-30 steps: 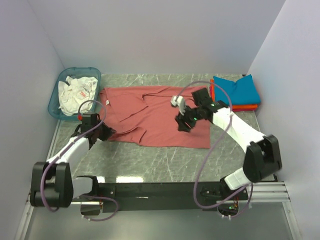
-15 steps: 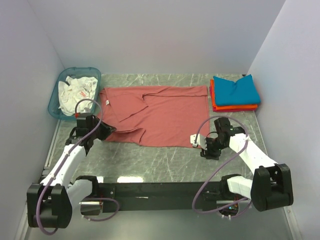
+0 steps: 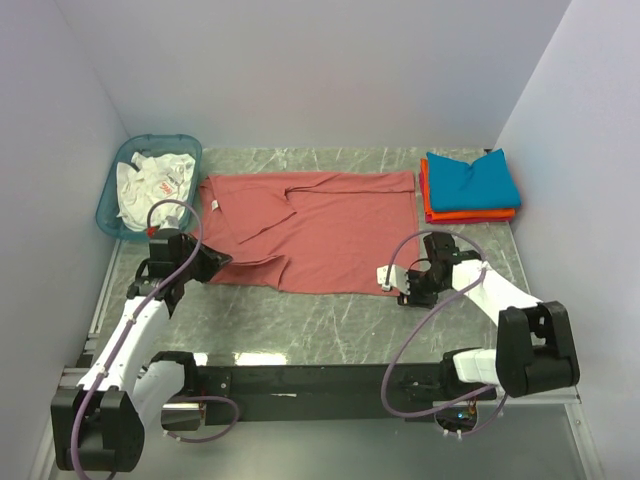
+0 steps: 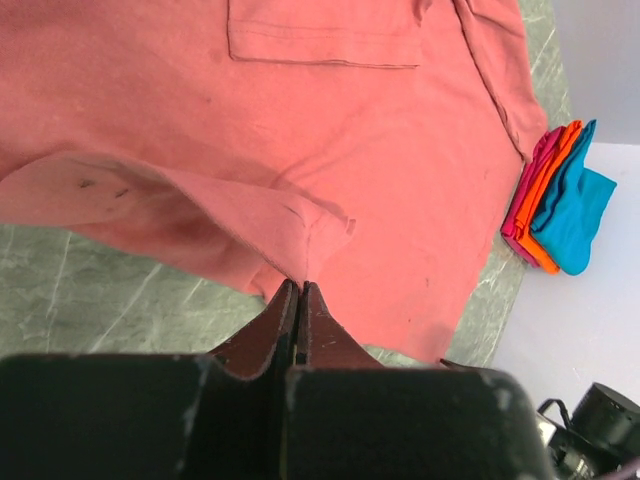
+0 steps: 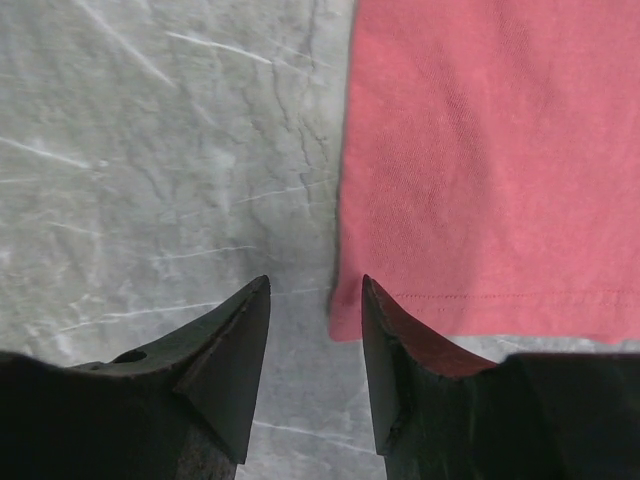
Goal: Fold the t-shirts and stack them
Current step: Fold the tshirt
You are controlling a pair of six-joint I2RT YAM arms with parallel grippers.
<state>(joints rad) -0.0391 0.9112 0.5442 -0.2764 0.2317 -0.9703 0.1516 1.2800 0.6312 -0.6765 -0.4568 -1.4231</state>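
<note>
Large dusty-red cloth t-shirt (image 3: 320,225) lies spread on the grey marble tabletop (image 3: 300,320), its near-left edge pinched in the clenched left gripper (image 4: 298,288). Right gripper (image 5: 314,288) is low at the shirt's near-right hem corner, jaws apart, nothing grasped. Folded teal-blue t-shirt (image 3: 472,178) sits on the folded orange t-shirt (image 3: 470,214) at the far right.
</note>
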